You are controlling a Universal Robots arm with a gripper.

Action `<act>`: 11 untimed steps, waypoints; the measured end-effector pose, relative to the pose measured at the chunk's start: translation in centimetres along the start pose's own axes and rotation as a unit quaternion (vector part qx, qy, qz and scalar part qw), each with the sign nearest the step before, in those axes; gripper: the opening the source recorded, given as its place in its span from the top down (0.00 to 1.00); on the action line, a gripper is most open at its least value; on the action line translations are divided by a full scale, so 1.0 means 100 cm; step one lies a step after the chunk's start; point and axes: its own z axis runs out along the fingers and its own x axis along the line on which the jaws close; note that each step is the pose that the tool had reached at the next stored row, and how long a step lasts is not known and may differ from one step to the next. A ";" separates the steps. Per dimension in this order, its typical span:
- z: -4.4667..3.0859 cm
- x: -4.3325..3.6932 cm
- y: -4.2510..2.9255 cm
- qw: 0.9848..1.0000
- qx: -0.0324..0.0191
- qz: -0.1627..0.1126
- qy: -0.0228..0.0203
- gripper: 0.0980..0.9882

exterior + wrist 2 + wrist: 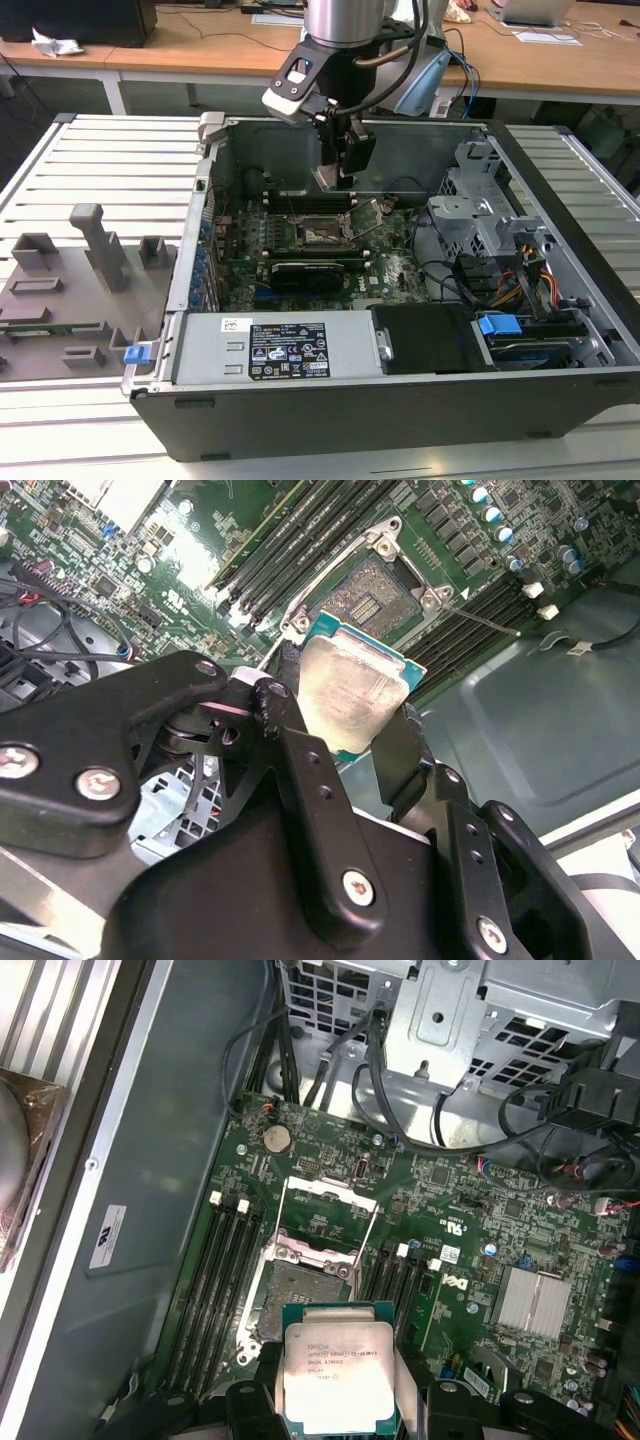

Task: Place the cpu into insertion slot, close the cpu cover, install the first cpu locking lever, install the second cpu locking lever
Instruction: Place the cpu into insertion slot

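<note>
My gripper (336, 172) hangs inside the open computer case, a little above the motherboard. It is shut on the cpu (335, 1375), a flat square chip with a silver-grey top, pinched at two opposite edges between the black fingers (300, 750). The cpu (350, 695) sits above and just beside the insertion slot (378, 592), apart from it. In the first wrist view the insertion slot (300, 1295) lies bare, with its dark centre showing. The cpu cover (332, 1190), a thin silver frame, stands swung open at the socket's far side. In the exterior view the insertion slot (320, 232) lies below the gripper.
Black memory slots (215, 1280) flank the socket on both sides. A silver drive cage (480, 205) and a bundle of cables (520, 280) fill the exterior view's right. The power supply (280, 350) lies at the front. A grey fixture tray (70, 285) sits outside the case on the left.
</note>
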 end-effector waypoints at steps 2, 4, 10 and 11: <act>0.0006 0.0000 0.0000 1.000 0.000 0.000 0.000 0.52; 0.0015 0.0000 -0.0001 1.000 0.000 0.000 0.000 0.52; 0.0035 -0.0001 -0.0003 1.000 0.000 0.000 0.000 0.52; 0.0037 -0.0001 -0.0003 1.000 0.000 0.000 0.000 0.52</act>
